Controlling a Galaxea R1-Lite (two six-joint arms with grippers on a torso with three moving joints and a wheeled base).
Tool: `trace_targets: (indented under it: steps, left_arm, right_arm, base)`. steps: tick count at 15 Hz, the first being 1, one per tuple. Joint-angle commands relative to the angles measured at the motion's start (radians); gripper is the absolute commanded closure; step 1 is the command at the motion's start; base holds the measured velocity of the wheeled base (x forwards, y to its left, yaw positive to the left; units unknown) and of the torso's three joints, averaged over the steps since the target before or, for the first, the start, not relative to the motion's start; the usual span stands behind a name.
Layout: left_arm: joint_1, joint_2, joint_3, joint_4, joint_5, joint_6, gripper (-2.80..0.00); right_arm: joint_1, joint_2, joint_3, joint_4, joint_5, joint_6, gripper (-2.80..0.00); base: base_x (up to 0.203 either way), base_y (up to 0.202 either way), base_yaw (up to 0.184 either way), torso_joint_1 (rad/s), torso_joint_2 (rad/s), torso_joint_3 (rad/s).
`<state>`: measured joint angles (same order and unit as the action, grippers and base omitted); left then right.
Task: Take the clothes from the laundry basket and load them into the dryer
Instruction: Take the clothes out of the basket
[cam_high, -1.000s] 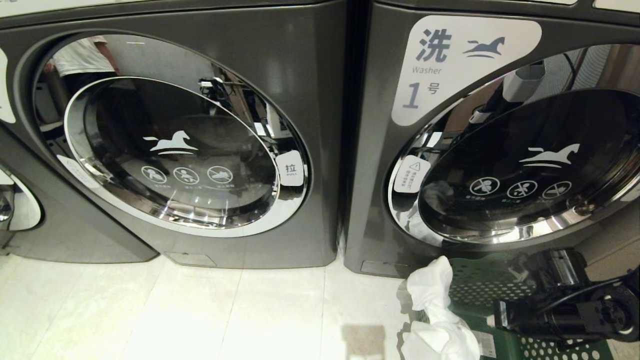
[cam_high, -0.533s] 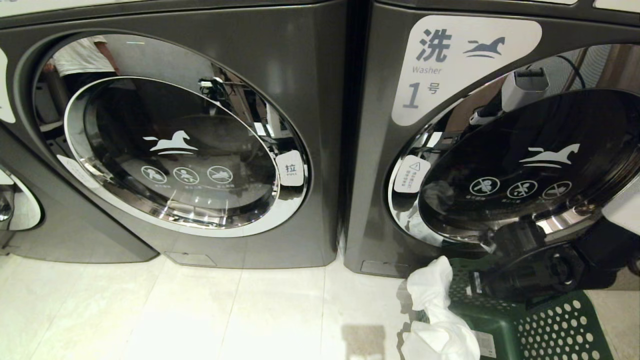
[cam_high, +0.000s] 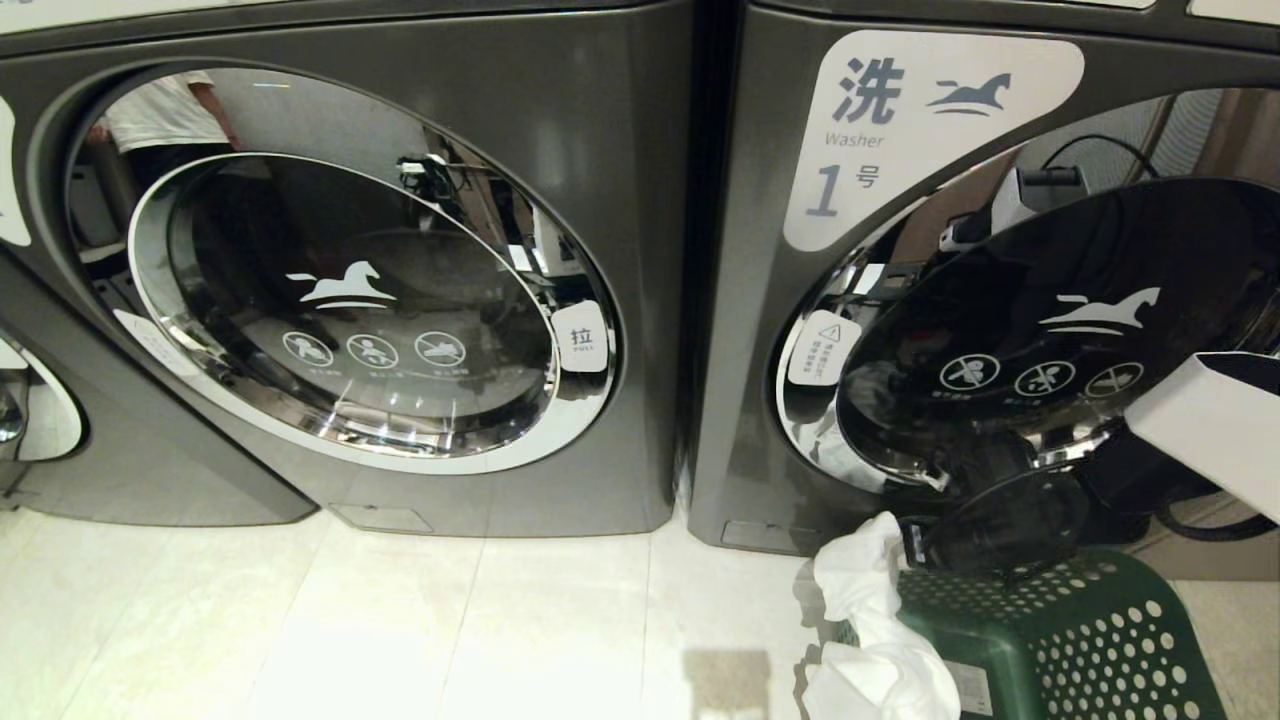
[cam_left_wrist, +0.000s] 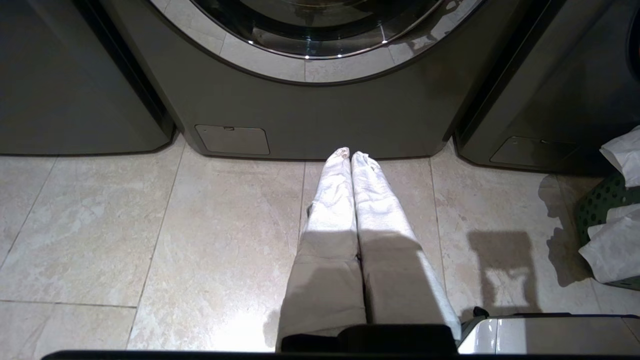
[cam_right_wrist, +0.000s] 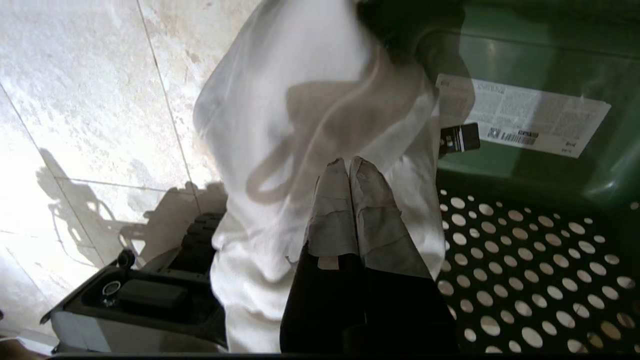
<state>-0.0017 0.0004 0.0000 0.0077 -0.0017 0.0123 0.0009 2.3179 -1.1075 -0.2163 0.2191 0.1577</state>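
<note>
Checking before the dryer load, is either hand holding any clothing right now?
No. Both hands are shut and empty; the right hand hovers over the white cloth at the basket.

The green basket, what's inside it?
White cloth hangs over the green basket's rim, and a paper label lies inside. The rest looks empty.

Ahead of me, the right machine (cam_high: 760, 300) carries a white panel (cam_high: 920, 130) reading "洗", "Washer" and "1号" beside a horse logo. The left machine's door (cam_high: 340, 300) shows a white tab (cam_high: 581, 337) marked "拉" with "PULL" under it. Both doors carry a horse logo and three round prohibition signs. The basket (cam_right_wrist: 525, 165) has a barcode sticker (cam_right_wrist: 520, 115), its print too small to read.
</note>
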Motion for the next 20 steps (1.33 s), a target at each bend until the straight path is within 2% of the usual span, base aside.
trace_targets:
  steps: [1,7,8,16,18,20]
  left_arm:
    - [0.000,0.000,0.000,0.000,0.000,0.000,0.00]
    - [0.000,0.000,0.000,0.000,0.000,0.000,0.00]
    - [0.000,0.000,0.000,0.000,0.000,0.000,0.00]
    - [0.000,0.000,0.000,0.000,0.000,0.000,0.00]
    - [0.000,0.000,0.000,0.000,0.000,0.000,0.00]
    - [0.000,0.000,0.000,0.000,0.000,0.000,0.00]
  right_arm:
    - [-0.001,0.037,-0.033,-0.002,0.002,0.002,0.00]
    - [-0.021,0.037,-0.046,0.000,-0.001,0.010,0.00]
    - [-0.023,0.034,-0.049,0.000,-0.003,0.013,-2.80]
    - [-0.073,0.046,-0.057,-0.005,-0.030,0.033,-2.80]
    - [-0.080,0.042,-0.053,-0.005,0.020,0.035,-2.80]
    - [-0.084,0.024,-0.044,-0.004,0.123,0.034,-2.80]
  base:
    - [0.000,0.000,0.000,0.000,0.00,0.000]
    - [0.000,0.000,0.000,0.000,0.00,0.000]
    - [0.000,0.000,0.000,0.000,0.00,0.000]
    - [0.000,0.000,0.000,0.000,0.00,0.000]
    - [0.000,0.000,0.000,0.000,0.00,0.000]
    - [0.000,0.000,0.000,0.000,0.00,0.000]
